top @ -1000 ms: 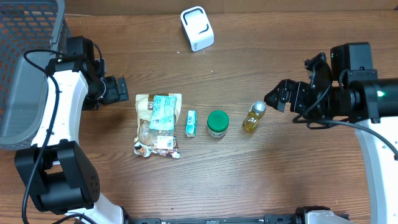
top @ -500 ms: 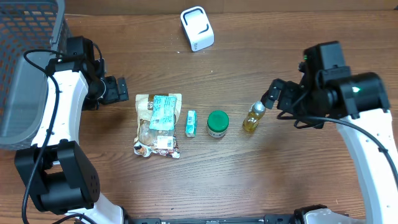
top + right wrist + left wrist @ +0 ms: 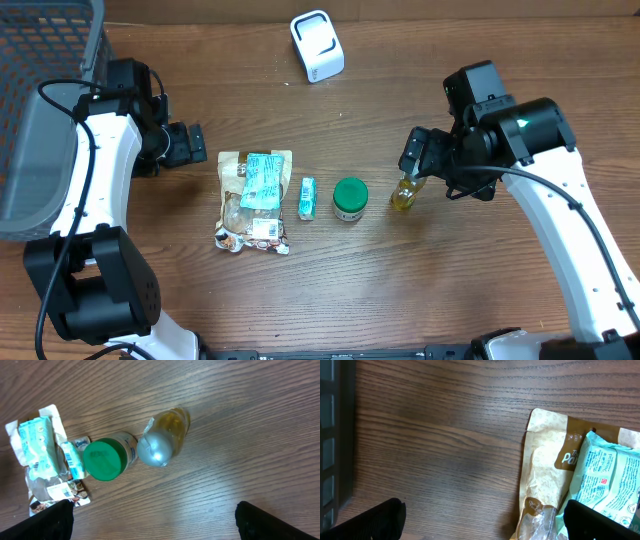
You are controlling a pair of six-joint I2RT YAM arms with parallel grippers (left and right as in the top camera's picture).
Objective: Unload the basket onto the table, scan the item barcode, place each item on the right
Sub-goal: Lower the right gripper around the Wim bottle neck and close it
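A row of items lies mid-table: a tan snack bag [image 3: 255, 200] with a teal packet on top, a small teal tube [image 3: 308, 197], a green-lidded jar [image 3: 349, 199] and a yellow bottle with a silver cap [image 3: 405, 190]. A white scanner [image 3: 317, 45] stands at the back. My right gripper [image 3: 417, 158] hovers open just above and behind the bottle [image 3: 162, 440], its jaws [image 3: 160, 522] holding nothing. My left gripper [image 3: 192, 145] is open beside the bag's upper left corner [image 3: 545, 460], jaws wide [image 3: 485, 522] over bare wood.
A grey mesh basket [image 3: 45, 90] fills the far left edge of the table. The jar [image 3: 107, 455] sits close to the bottle, with the tube [image 3: 75, 460] and bag [image 3: 40, 455] further left. Bare wood lies in front of the row.
My right arm has moved slightly left and down, from just right of the yellow bottle to just over it, jaws still open. The left arm and the items have not moved.
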